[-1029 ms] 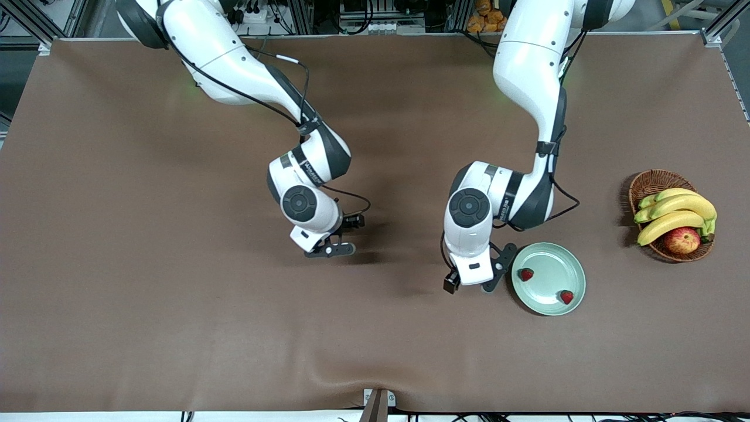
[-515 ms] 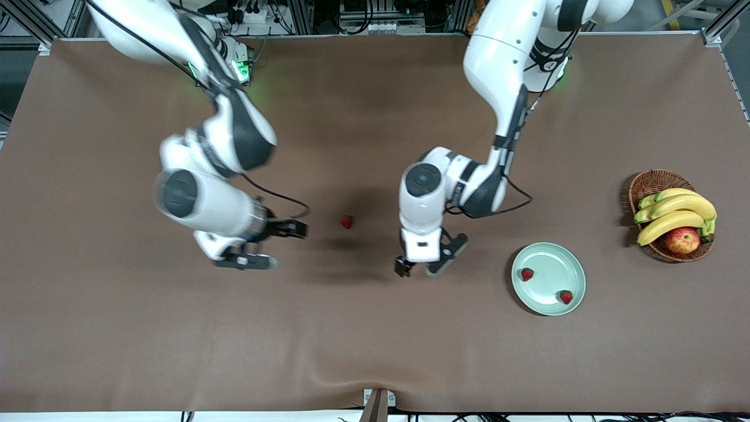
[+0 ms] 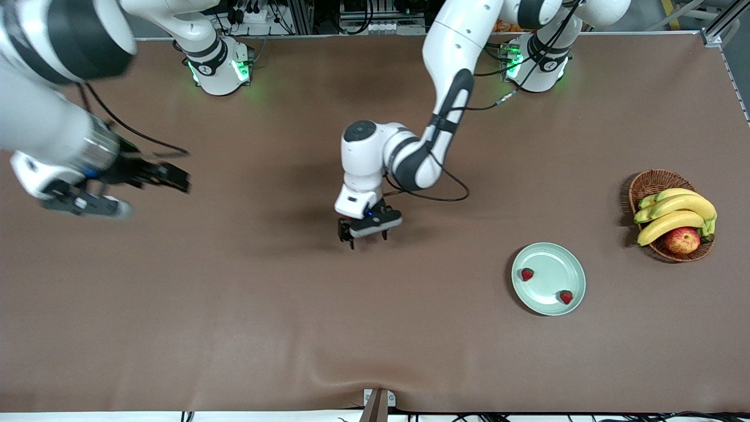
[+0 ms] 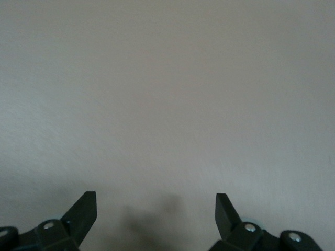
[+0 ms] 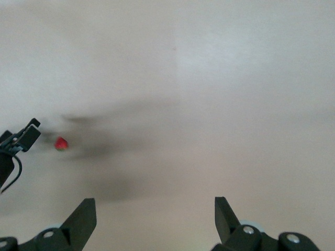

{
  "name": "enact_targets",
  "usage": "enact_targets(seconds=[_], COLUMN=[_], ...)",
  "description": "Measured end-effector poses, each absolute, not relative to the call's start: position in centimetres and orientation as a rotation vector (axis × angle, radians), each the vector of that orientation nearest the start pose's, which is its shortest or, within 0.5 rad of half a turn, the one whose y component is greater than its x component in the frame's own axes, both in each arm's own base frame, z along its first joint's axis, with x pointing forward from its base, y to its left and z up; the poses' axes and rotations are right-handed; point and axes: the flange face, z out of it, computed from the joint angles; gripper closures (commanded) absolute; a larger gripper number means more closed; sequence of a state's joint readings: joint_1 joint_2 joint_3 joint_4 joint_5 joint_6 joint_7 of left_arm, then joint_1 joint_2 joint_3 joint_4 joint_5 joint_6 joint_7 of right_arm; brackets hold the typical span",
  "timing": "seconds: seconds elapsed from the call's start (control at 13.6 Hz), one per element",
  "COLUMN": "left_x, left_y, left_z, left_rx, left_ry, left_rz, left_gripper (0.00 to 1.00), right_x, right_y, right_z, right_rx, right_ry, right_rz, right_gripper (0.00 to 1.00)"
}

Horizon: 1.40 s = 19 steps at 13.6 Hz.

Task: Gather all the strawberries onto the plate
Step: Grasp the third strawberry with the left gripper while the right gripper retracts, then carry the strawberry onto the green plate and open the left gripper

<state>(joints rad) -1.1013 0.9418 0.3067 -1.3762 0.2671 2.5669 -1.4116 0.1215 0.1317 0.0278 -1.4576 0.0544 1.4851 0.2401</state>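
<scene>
Clock directions are read off the front view, 12 being the robots' bases.

The strawberries are tiny and light, and I'd guess soft and easy to bruise. Best bet is a gentle pinch across the red body at its widest part, not the leafy top.

The plate [image 3: 551, 261] sits around 4 o'clock from the middle of the tabletop [image 3: 375, 340]. It holds two berries: one strawberry [image 3: 527, 274] at the plate's 9 o'clock, another strawberry [image 3: 566, 296] at its 4 o'clock. The third strawberry [image 5: 62, 143] only shows in the right wrist view, lying on the bare tabletop just beside the left arm's hardware. The front view doesn't show it, so I reckon it's tucked under the left gripper [image 3: 364, 230].

The left gripper hangs over the tabletop's middle, fingers [image 4: 84, 209] spread wide, nothing between them. The right gripper [image 3: 117, 190] is up over the 9 o'clock end, also wide open and empty.

The wicker basket [image 3: 647, 181] at 3 o'clock has bananas [image 3: 677, 211] and an apple [image 3: 682, 240], not our business.
</scene>
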Motion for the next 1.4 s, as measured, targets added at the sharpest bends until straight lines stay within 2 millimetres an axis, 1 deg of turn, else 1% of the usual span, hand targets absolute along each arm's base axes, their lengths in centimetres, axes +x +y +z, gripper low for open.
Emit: enact_targets(seconds=[0.15, 0.22, 0.37, 0.51, 0.59, 0.74, 0.81, 1.18, 1.4], left_x=[46.0, 45.0, 43.4, 42.6, 42.4, 42.2, 42.0, 41.6, 41.7], left_y=[-59.8, -60.5, -61.6, -62.2, -62.4, -62.5, -62.6, -63.2, -63.3], left_z=[17.1, 16.3, 15.3, 14.9, 14.8, 14.6, 14.5, 15.0, 15.2], left_rx=[-3.060, -3.053, -3.051, -3.052, -3.053, -3.052, -3.053, -3.066, -3.075], left_ry=[-0.242, -0.191, -0.124, -0.095, -0.089, -0.082, -0.085, -0.162, -0.202], left_rz=[-0.794, -0.802, -0.814, -0.818, -0.819, -0.818, -0.818, -0.838, -0.843], left_gripper=[0.00, 0.00, 0.00, 0.00, 0.21, 0.87, 1.00, 1.00, 1.00], right_x=[57.0, 56.9, 56.9, 56.5, 56.1, 55.6, 55.5, 55.5, 55.5], right_y=[5.4, 3.5, 0.1, -2.3, -3.3, -4.6, -4.8, -4.6, -4.5], right_z=[62.3, 63.3, 64.2, 64.5, 64.5, 64.4, 64.4, 64.4, 64.4], right_rx=[-3.094, -3.090, -3.086, -3.082, -3.078, -3.071, -3.070, -3.070, -3.071], right_ry=[0.101, 0.095, 0.093, 0.070, 0.051, 0.034, 0.032, 0.025, 0.024], right_rz=[0.176, 0.162, 0.138, 0.142, 0.172, 0.212, 0.216, 0.218, 0.218], right_gripper=[0.00, 0.00, 0.00, 0.00, 0.00, 0.00, 0.00, 0.00, 0.00])
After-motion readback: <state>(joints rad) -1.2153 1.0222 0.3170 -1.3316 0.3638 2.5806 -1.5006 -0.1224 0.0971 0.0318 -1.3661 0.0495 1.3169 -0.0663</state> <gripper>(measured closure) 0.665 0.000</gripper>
